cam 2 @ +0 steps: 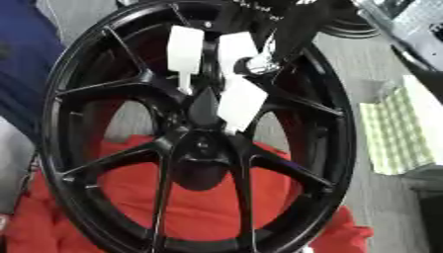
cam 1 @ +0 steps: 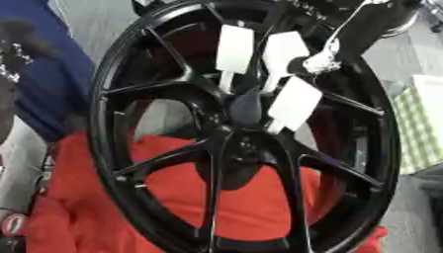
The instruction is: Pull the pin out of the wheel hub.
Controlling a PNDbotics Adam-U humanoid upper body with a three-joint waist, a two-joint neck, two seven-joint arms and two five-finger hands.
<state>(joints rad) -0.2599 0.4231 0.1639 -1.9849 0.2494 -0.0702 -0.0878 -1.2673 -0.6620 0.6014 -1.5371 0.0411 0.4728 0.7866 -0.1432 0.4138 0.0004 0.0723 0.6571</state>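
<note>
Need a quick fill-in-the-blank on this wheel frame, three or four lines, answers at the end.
1. The wheel lying flat is coloured ____.
2. The pins sticking out of the hub have flat heads coloured ____.
3. The cloth seen through the spokes is coloured ____.
4. The arm reaches the pins from the view's upper ____ corner.

Answers: black; white; red; right
</note>
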